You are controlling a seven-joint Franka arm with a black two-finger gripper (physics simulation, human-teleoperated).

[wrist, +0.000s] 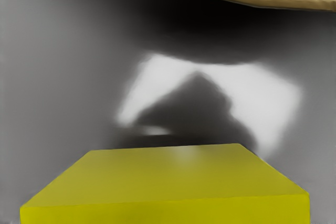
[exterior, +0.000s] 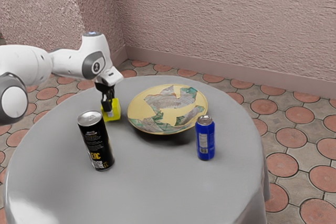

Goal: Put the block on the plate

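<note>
Black gripper [exterior: 108,108] squeezing the yellow block [exterior: 116,110], a little bare gray table [exterior: 147,182] between block and round plate [exterior: 135,109], tall black can [exterior: 96,142] near the block, blue can [exterior: 206,140] close by the plate's edge, wide room toward the table's front.

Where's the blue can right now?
In the exterior view, the blue can stands upright on the gray table, at the exterior view's right, close beside the patterned plate.
</note>
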